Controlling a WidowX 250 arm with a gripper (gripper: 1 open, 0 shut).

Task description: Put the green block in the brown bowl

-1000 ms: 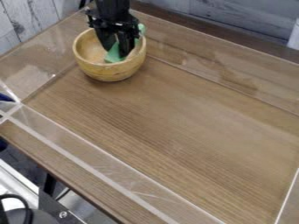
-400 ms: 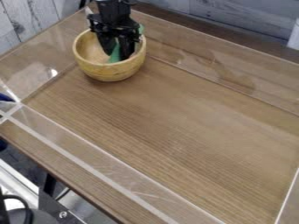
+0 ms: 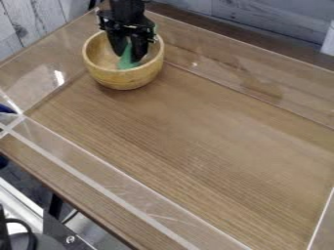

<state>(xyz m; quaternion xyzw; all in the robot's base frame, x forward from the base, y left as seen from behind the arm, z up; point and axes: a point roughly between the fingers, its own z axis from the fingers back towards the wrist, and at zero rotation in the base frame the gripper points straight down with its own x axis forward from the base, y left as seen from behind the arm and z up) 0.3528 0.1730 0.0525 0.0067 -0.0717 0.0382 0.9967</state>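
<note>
The brown bowl (image 3: 120, 72) sits at the far left of the wooden table, round and light tan with thick walls. Inside it the green block (image 3: 127, 57) stands tilted, its upper part between my black fingers. My gripper (image 3: 129, 41) reaches down into the bowl from above and is shut on the green block. The block's lower end rests low in the bowl, partly hidden by the fingers.
A clear acrylic wall (image 3: 78, 166) rims the wooden tabletop (image 3: 209, 127) on all sides. A white plank wall (image 3: 33, 20) stands behind the bowl at the far left. Dark frame parts (image 3: 39, 229) show below the near edge.
The gripper and the green block have shifted very slightly within the bowl; the block stays between the fingers.
</note>
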